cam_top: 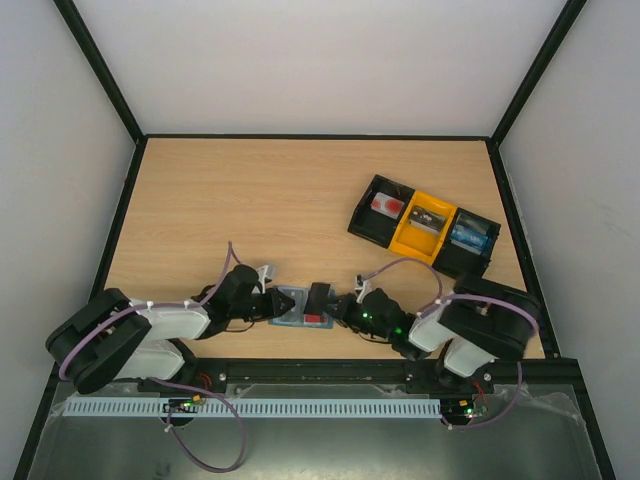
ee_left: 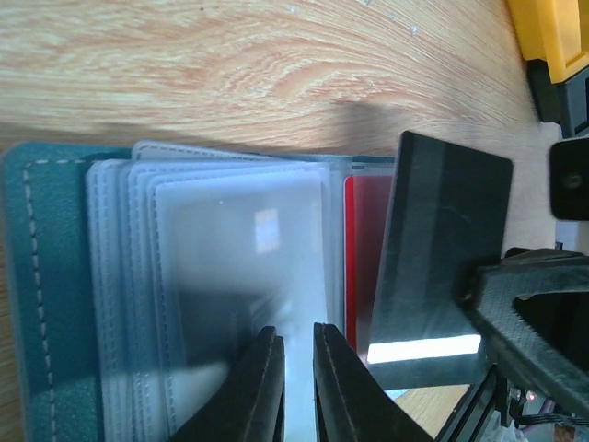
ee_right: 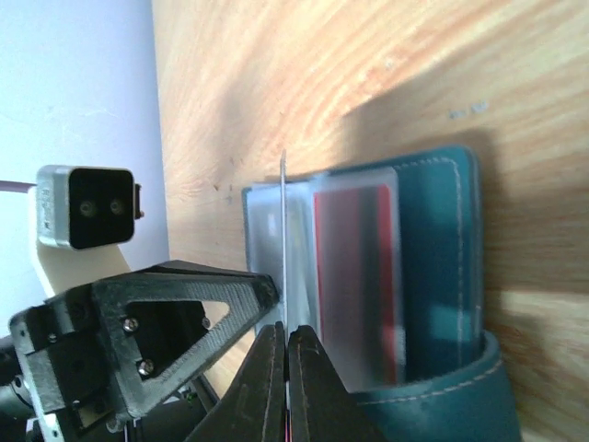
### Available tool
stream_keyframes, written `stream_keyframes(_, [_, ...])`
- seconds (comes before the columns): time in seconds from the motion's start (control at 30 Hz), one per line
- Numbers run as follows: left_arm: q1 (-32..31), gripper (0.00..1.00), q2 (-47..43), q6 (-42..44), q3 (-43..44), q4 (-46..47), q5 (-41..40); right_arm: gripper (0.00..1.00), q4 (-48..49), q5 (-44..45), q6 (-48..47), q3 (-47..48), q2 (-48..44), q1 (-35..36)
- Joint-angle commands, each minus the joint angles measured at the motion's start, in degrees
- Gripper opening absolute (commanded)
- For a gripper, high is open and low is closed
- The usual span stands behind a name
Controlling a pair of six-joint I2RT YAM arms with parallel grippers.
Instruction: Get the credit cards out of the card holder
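The card holder (cam_top: pixel 292 303) lies open near the table's front edge, between both grippers. It is teal-grey with clear plastic sleeves (ee_left: pixel 230 267) and also shows in the right wrist view (ee_right: pixel 437 258). A red card (ee_left: pixel 365 249) sits in a sleeve and shows in the right wrist view too (ee_right: pixel 354 267). My left gripper (ee_left: pixel 296 333) rests low on the sleeves, its jaws a narrow gap apart with nothing between them. My right gripper (ee_right: pixel 285 330) is shut on a dark card (ee_left: pixel 442 249), held on edge above the holder (cam_top: pixel 319 296) and seen edge-on in the right wrist view (ee_right: pixel 283 230).
A black-and-yellow three-compartment tray (cam_top: pixel 425 227) stands at the back right with small items in it; its yellow corner shows in the left wrist view (ee_left: pixel 557 37). Black rails edge the table. Both grippers are close together over the holder.
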Motion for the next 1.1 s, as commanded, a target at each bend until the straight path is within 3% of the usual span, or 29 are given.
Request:
stream_keyframes(0.0, [-0.1,0.16,0.1,1.1,1.0,-6.9,-1.4,0.02,-20.5,7.4,-6.4,2.2,-10.9,-0.2])
stream_keyframes(0.13, [-0.1,0.24,-2.8,0.9,2.2,-9.2,-1.2,0.02,-36.9,13.8,-10.7,5.3,-22.0,-0.2])
stream_keyframes(0.3, [0.4,0.44,-8.0,1.3,6.4,-15.5,-0.7,0.02,-49.7,21.8,-18.9,8.4,-33.5,-0.2])
stream_keyframes(0.4, [1.4,0.6,-11.3,1.8,9.9,-19.3,-0.4,0.02,-57.5,27.8,-23.6,11.8,-37.6,-0.2])
stream_keyframes(0.7, [5.2,0.99,-16.2,3.3,20.9,-29.5,2.9,0.02,-55.8,33.0,-49.4,16.6,-43.2,0.2])
stream_keyframes(0.83, [5.4,0.99,-15.3,6.8,28.9,-37.9,2.3,0.02,-49.8,34.5,-64.1,16.2,-44.3,2.9])
stream_keyframes(0.93, [5.5,0.93,-14.1,7.6,32.5,-39.0,6.2,0.02,-43.6,35.0,-76.0,14.6,-43.8,6.3])
stream_keyframes(1.07, [5.6,0.81,-13.8,4.3,33.7,-35.8,10.6,0.02,-38.2,36.7,-84.6,14.9,-39.5,9.2])
